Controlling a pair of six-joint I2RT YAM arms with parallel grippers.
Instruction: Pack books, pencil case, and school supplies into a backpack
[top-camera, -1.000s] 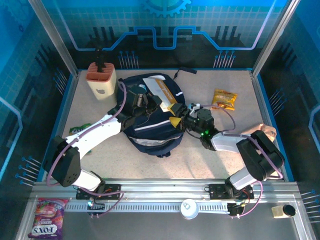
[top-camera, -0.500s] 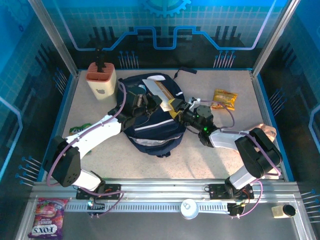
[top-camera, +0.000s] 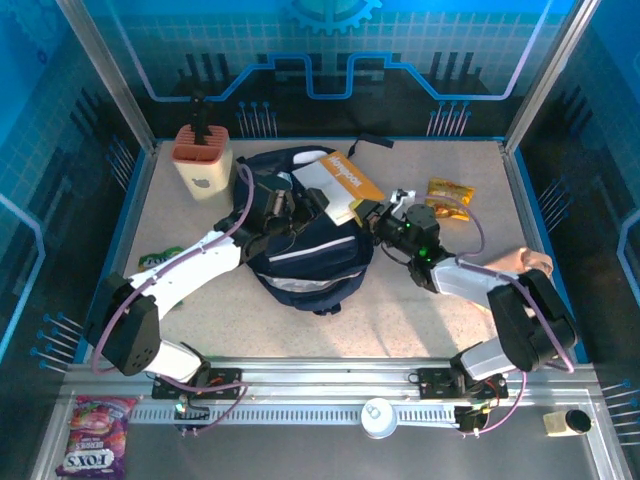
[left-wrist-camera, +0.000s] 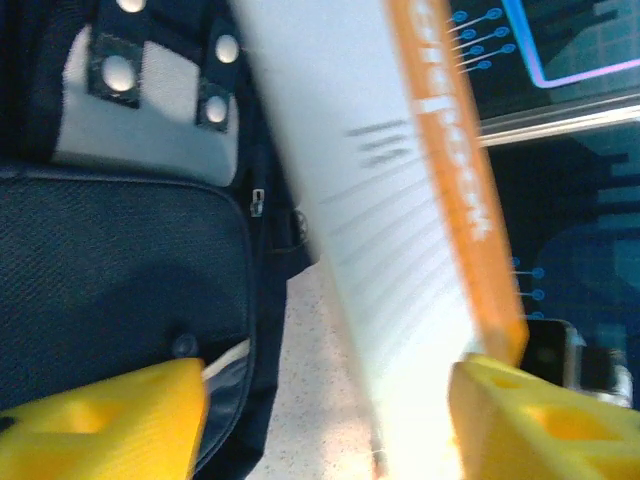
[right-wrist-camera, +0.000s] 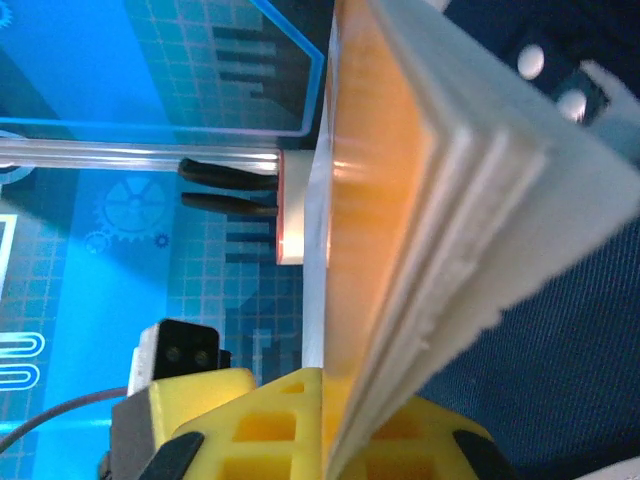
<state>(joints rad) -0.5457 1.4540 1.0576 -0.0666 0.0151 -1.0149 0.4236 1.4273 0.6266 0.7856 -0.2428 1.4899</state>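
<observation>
Two robot arms meet over a navy-blue backpack (top-camera: 310, 255) lying in the middle of the table (top-camera: 420, 320). The right tool (top-camera: 366, 211) is pressed together on the lower corner of a stack of books (top-camera: 338, 183), white with an orange cover. In the right wrist view its yellow fingers (right-wrist-camera: 250, 410) pinch the layered page edges. The books sit tilted over the upper right part of the backpack, beside its white patches. Whether any part has entered the opening cannot be told.

The left tool (top-camera: 305, 207) reaches in from the other side. Its yellow fingers (left-wrist-camera: 110, 415) are spread wide in the left wrist view, and the blurred stack passes between them, close to the right-hand finger. Contact there cannot be made out.

A beige holder with a terracotta top (top-camera: 203, 160) stands upright near the far left corner. A yellow-orange snack packet (top-camera: 448, 198) lies to the right of the right tool. A green snack packet (top-camera: 160, 260) shows beside the left arm.
</observation>
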